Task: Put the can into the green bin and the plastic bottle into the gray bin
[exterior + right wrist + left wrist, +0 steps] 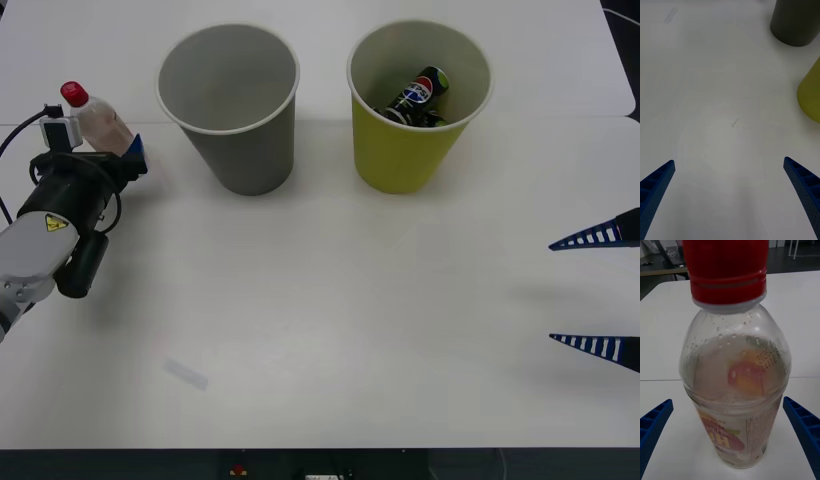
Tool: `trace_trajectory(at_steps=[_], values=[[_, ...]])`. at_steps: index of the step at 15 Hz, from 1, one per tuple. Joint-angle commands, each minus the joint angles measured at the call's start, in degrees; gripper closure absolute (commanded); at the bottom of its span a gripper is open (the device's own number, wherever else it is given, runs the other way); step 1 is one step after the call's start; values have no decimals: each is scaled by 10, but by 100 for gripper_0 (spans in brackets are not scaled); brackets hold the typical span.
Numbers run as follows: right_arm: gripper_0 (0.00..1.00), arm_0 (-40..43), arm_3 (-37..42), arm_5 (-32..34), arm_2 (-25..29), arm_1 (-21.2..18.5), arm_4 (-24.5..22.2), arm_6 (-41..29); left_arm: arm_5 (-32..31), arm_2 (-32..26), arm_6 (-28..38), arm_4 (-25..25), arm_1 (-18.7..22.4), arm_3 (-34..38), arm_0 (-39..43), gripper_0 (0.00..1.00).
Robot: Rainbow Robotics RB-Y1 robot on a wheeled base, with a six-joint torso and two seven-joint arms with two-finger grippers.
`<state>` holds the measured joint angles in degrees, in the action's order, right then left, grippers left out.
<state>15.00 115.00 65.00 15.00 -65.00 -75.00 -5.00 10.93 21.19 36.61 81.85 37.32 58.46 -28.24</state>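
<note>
White table, dark floor behind, desk beyond

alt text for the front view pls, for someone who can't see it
The left claw sits open around the upright bottle at the table's left edge. Behind stand the gray bin and, to its right, the green bin holding the can; the right claw waits open at the right edge.

The right tool hangs above the white table, its two blue ribbed fingers spread wide with nothing between them. Beyond it stands the gray bin, and just beside that bin the green bin. A small dark scratch marks the table short of the gray bin.
</note>
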Motion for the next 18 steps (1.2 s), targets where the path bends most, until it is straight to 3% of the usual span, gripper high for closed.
trace_trajectory(at_steps=[1, 5, 6, 7, 8, 12, 15, 18], values=[[0, 0, 0, 0, 0, 0, 0, 0, -6, 0, 3, 6, -17, -50, -37, 0], [0, 0, 0, 0, 0, 0, 0, 0, -13, 0, 13, 6, -22, -58, -47, 0], [0, 0, 0, 0, 0, 0, 0, 0, -16, 0, 14, 6, -22, -58, -48, 21], [0, 0, 0, 0, 0, 0, 0, 0, -16, 0, 15, 6, -22, -57, -48, 85], [0, 0, 0, 0, 0, 0, 0, 0, -16, 0, 15, 6, -22, -58, -48, 100], [0, 0, 0, 0, 0, 0, 0, 0, -20, -3, 15, 9, -22, -58, -47, 100], [0, 0, 0, 0, 0, 0, 0, 0, -93, -44, 16, 17, -19, -54, -47, 100], [0, 0, 0, 0, 0, 0, 0, 0, -125, -55, 18, 16, -8, -41, -45, 100]])
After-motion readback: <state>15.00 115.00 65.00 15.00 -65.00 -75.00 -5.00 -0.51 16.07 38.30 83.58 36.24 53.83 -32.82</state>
